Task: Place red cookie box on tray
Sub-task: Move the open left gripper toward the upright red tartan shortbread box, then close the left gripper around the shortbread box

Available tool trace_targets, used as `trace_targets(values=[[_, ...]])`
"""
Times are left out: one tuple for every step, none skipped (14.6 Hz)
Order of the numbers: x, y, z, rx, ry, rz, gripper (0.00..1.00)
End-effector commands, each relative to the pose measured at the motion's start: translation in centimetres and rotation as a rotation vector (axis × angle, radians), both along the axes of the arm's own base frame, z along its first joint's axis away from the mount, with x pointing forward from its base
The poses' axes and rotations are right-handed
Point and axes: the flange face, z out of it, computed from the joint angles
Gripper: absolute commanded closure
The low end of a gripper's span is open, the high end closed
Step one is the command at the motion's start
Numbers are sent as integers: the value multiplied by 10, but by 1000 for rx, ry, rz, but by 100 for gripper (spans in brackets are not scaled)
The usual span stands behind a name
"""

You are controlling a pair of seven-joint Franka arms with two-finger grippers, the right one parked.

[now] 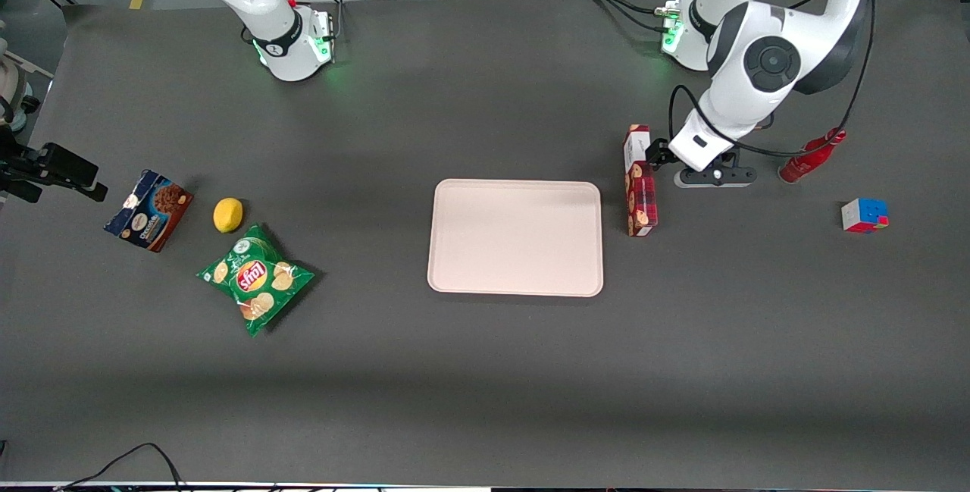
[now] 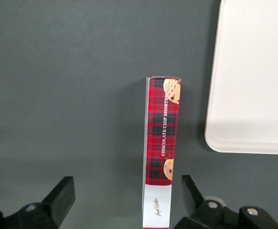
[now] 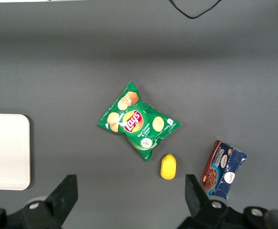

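red cookie box [image 1: 640, 183]: plaid, on its narrow edge, just beside tray | tray [image 1: 515, 237]: pale pink, flat on table

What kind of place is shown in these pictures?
Probably a robotics lab: two arms bolted to a dark table, cables and power strips along its edge, the open gripper high above the table near the red cookie box beside the tray.

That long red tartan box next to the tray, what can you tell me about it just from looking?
The red cookie box is a long, narrow cardboard carton in red plaid with cookie pictures, a white end panel and the words "Chocolate Chip Shortbread" on its narrow face. It looks closed and undamaged. It lies on the dark table on one long narrow side, right beside the tray but apart from it, its length running along the tray's short edge. The robot's hand is open, its fingers still well above the box and off to its side.
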Motion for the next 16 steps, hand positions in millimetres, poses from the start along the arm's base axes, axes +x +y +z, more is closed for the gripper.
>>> trace_targets(values=[[-2, -13, -30, -1, 0, -23, 0], [-3, -15, -35, 2, 9, -26, 0], [-4, -15, -38, 4, 15, -27, 0], [-5, -17, -41, 6, 22, -31, 0], [-6, -20, -45, 5, 22, -38, 0], [-7, -21, -51, 3, 14, -39, 0], [-9, -22, -58, 0, 5, -42, 0], [-9, -25, -63, -3, 0, -46, 0], [-9, -28, -67, -4, -2, -50, 0], [-9, -29, -71, -7, -7, -46, 0], [-12, -30, -78, -9, -12, -48, 0], [-15, -33, -83, -16, -29, -53, 0], [-20, -34, -91, -17, -31, -58, 0], [-21, -34, -95, -16, -26, -59, 0], [-22, -34, -99, -14, -19, -59, 0], [-25, -34, -101, -13, -19, -62, 0]])
